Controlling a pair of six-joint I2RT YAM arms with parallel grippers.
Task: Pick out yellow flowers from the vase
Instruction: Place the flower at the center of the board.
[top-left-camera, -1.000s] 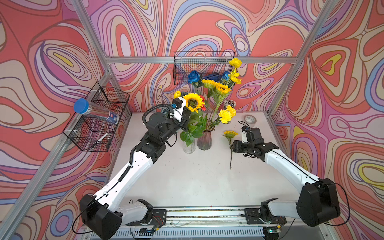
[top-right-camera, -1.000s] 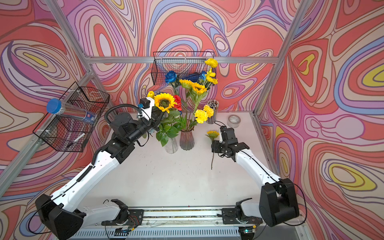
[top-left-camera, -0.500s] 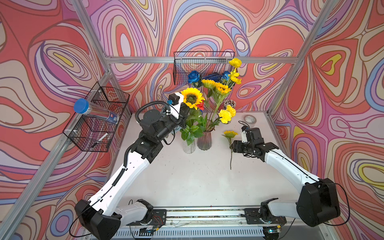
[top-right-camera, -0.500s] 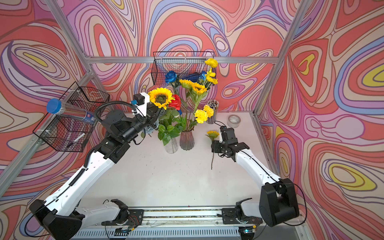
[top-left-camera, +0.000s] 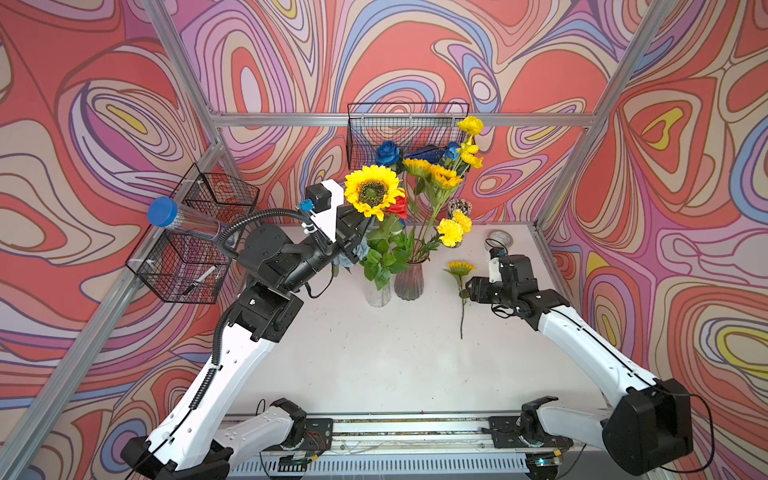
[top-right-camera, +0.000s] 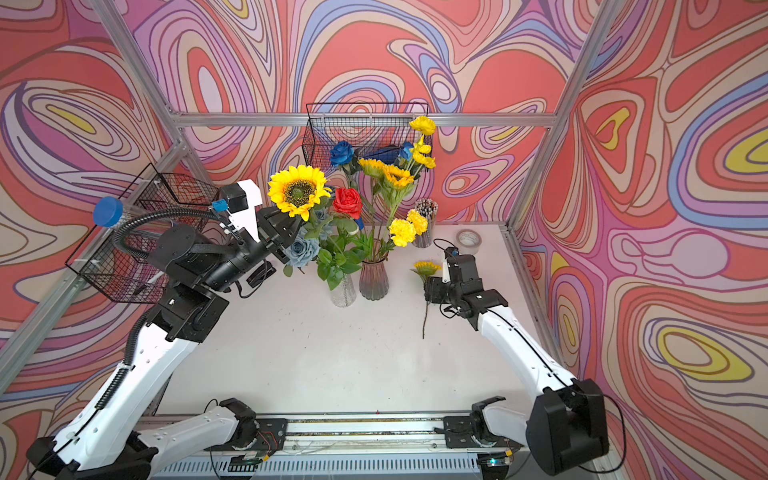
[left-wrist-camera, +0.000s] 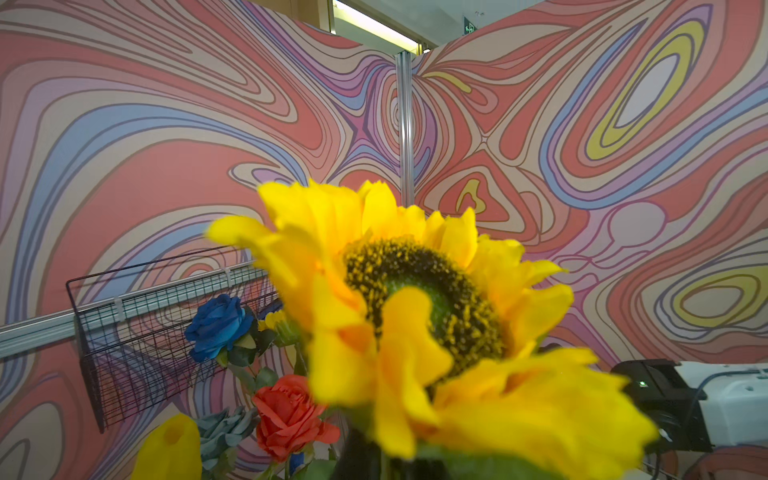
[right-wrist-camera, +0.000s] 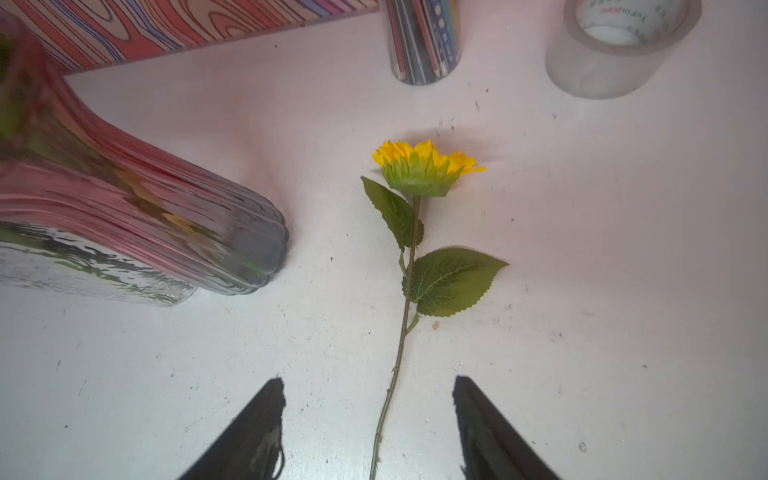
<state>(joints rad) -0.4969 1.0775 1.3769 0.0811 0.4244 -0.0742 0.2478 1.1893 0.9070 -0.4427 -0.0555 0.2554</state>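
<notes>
My left gripper (top-left-camera: 360, 226) (top-right-camera: 291, 226) is shut on the stem of a large dark-centred yellow sunflower (top-left-camera: 373, 195) (top-right-camera: 297, 193), held high above the clear vase (top-left-camera: 378, 291). The bloom (left-wrist-camera: 415, 316) fills the left wrist view and hides the jaws. More yellow flowers (top-left-camera: 451, 228) stand in the ribbed smoky vase (top-left-camera: 408, 280) (right-wrist-camera: 166, 224). A small yellow sunflower (top-left-camera: 460, 268) (right-wrist-camera: 419, 166) lies flat on the table. My right gripper (top-left-camera: 469, 291) (right-wrist-camera: 369, 381) hovers open over its stem, with one finger on each side.
A red rose (top-left-camera: 399, 206) and a blue rose (top-left-camera: 387, 152) stay in the bunch. A pencil cup (top-left-camera: 460, 206) and a tape roll (top-left-camera: 500, 239) stand at the back right. Wire baskets hang on the back wall (top-left-camera: 409, 133) and the left wall (top-left-camera: 191, 245).
My left gripper has lifted the large sunflower upward, with the arm's elbow swinging left. The right arm has risen slightly, and the small sunflower on the table has not moved.
</notes>
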